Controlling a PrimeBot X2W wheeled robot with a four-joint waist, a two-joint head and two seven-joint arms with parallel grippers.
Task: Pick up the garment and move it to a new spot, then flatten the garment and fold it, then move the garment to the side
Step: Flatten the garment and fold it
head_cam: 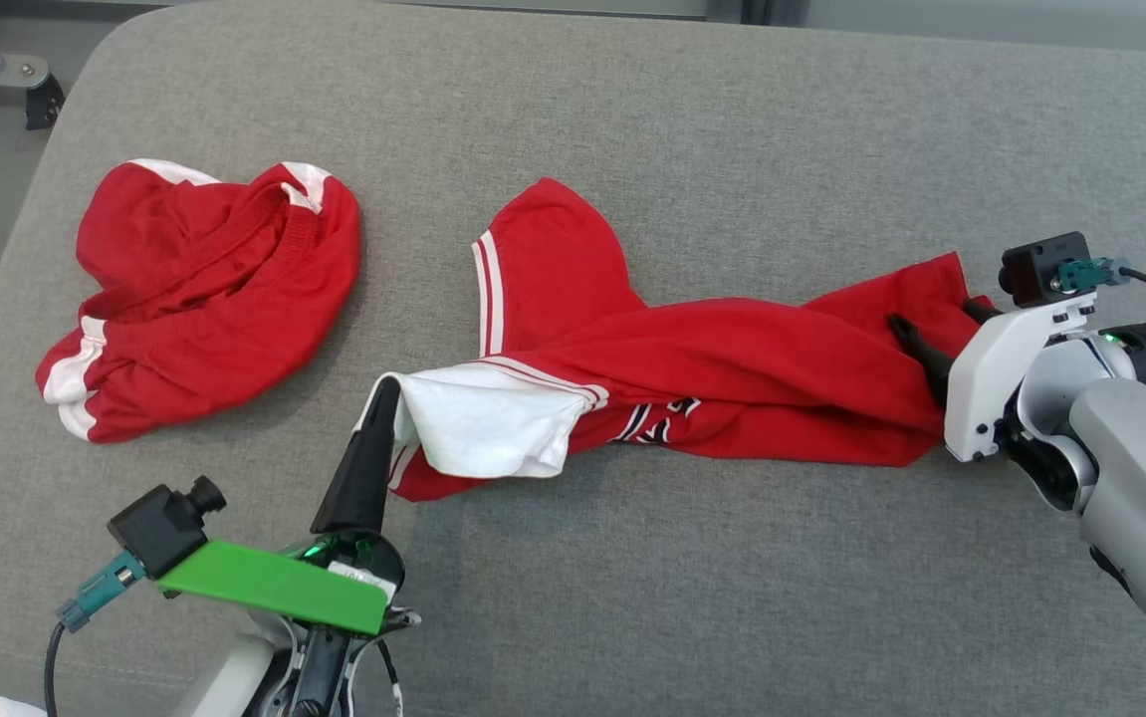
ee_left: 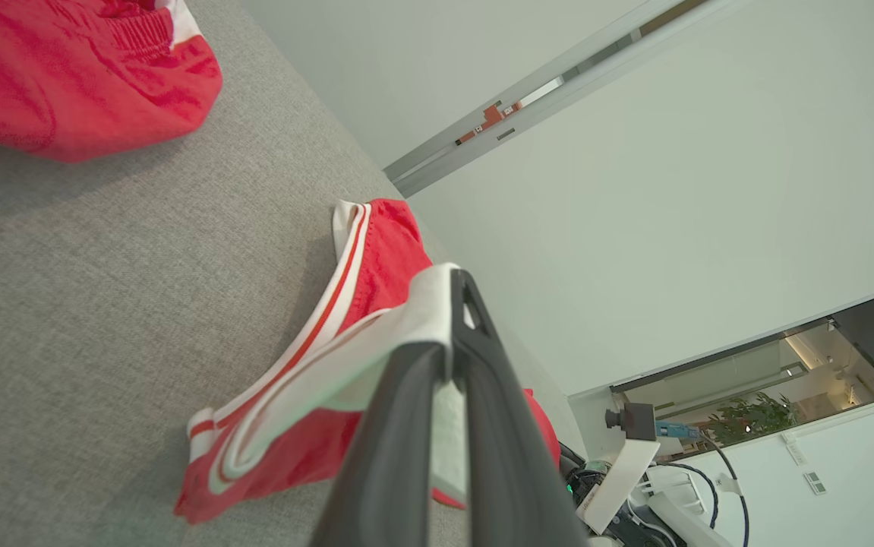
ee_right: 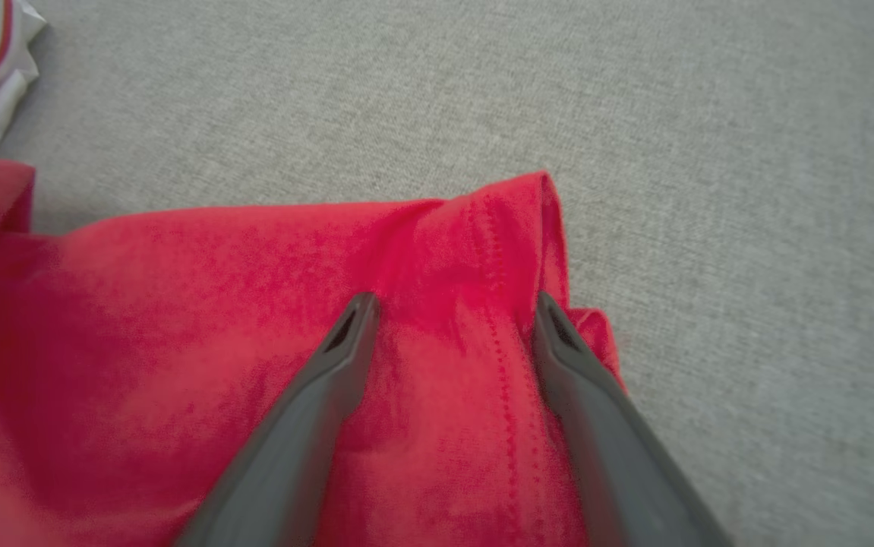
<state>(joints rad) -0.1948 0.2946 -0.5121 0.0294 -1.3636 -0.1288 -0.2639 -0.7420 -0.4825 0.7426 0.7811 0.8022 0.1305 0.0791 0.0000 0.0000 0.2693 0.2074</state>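
The garment (head_cam: 732, 358) is a red shirt with white, red-striped sleeves, lying twisted and stretched across the middle of the grey cushion (head_cam: 632, 119). My left gripper (head_cam: 385, 393) is shut on the white sleeve edge at the garment's left end; in the left wrist view the white cloth is pinched between the left gripper's (ee_left: 455, 285) fingers, with the garment's (ee_left: 383, 251) red cloth behind. My right gripper (head_cam: 934, 314) stands open at the right end. In the right wrist view the right gripper's (ee_right: 455, 304) fingers straddle the stitched hem of the garment (ee_right: 216, 304), low over it.
A second red piece, shorts with white stripes (head_cam: 204, 299), lies crumpled at the cushion's left, and shows as shorts (ee_left: 64, 68) in the left wrist view. The cushion's rounded left edge drops to the floor. Bare grey fabric lies in front of and behind the garment.
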